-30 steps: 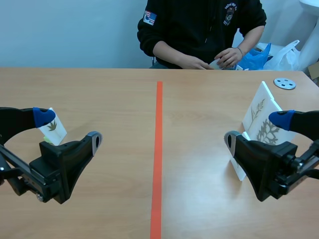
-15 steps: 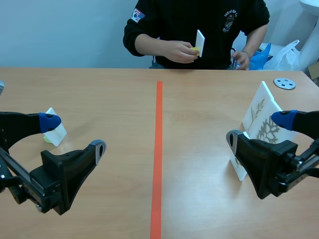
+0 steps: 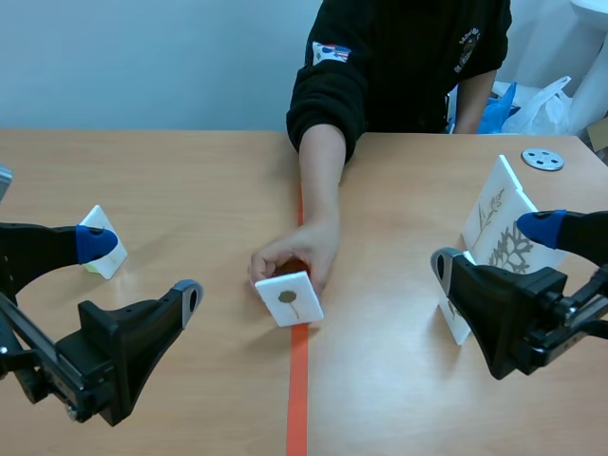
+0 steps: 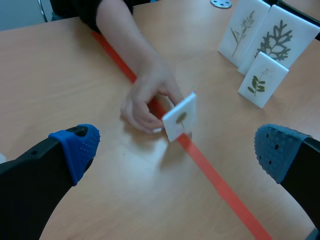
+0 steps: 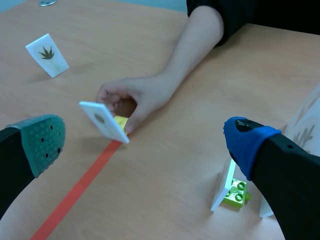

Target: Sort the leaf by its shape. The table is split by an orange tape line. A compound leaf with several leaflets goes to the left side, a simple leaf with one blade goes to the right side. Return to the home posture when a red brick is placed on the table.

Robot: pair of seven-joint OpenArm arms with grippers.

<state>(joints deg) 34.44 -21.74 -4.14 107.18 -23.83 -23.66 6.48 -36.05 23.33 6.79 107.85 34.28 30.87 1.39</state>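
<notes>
A person's hand (image 3: 302,255) has just come down and stood a new card (image 3: 289,299) on the tape (image 3: 298,399), mid-surface (image 3: 190,171); a moment ago it was held up. Its leaf looks like 1 blade, so I judge it goes right. My left claw (image 3: 142,269) and right claw (image 3: 487,247) both gape wide, holding nothing. Count: 5 cards. That is this 1, a left card (image 5: 48,55), and 3 at right: sprig card (image 4: 243,31), fern card (image 4: 277,40), small card (image 4: 262,85). 1 disc (image 3: 542,159). 0 red bricks.
</notes>
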